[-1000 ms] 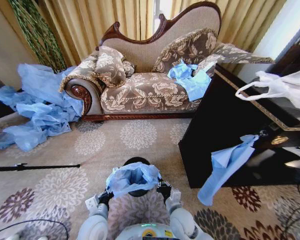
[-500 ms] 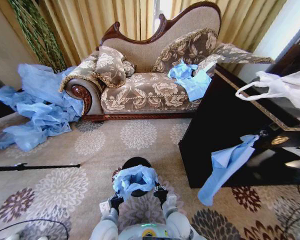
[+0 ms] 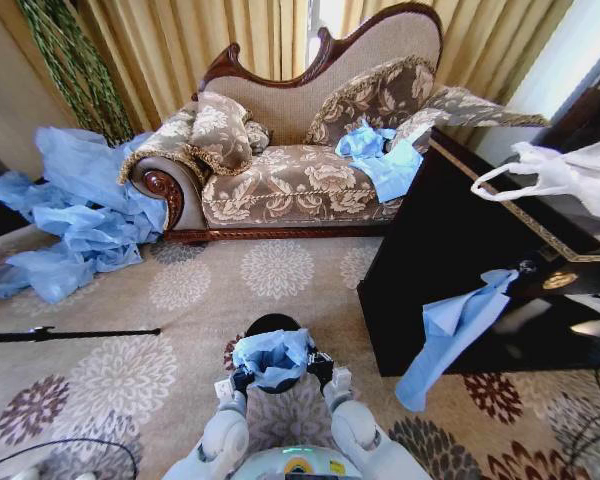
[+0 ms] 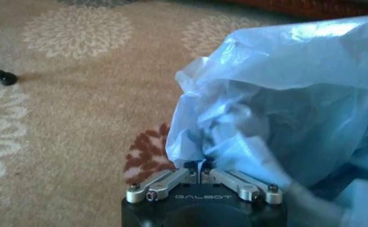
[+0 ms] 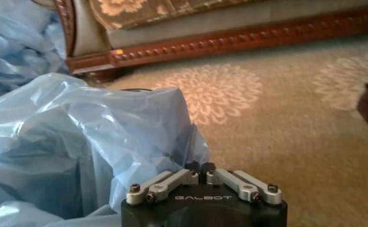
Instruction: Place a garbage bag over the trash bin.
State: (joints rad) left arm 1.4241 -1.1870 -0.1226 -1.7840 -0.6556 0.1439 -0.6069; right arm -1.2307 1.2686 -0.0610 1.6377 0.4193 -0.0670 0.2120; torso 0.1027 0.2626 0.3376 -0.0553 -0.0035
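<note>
The garbage bag (image 3: 271,355) is held over the trash bin (image 3: 273,326), bunched into a crumpled light blue mass that covers the near part of the black round rim; the far arc of the rim is left uncovered. The bin stands on the patterned carpet (image 3: 130,300), in front of the robot and well apart from the sofa (image 3: 300,150).

The left gripper (image 3: 242,379) is seen at the bag's left side, its fingers pressed together on a fold of the plastic — in the left wrist view the gripper (image 4: 200,169) is shown with its tips closed tight and the bag (image 4: 285,104) billowing up from them. The right gripper (image 3: 320,368) is placed at the bag's right side; in the right wrist view the gripper (image 5: 200,169) is likewise shown pinched shut on the film, with the bag (image 5: 76,142) spread out to one side and a thin dark arc of the bin's rim (image 5: 136,89) visible just past the plastic.

A heap of blue plastic sheeting (image 3: 70,215) is piled on the carpet by the sofa's scrolled arm, and more blue plastic (image 3: 380,158) lies on the seat. A dark cabinet (image 3: 460,270) stands to the right, with a blue bag (image 3: 450,335) hung down its front and a white plastic bag (image 3: 560,175) resting on top. A black rod (image 3: 70,334) lies on the carpet to the left.
</note>
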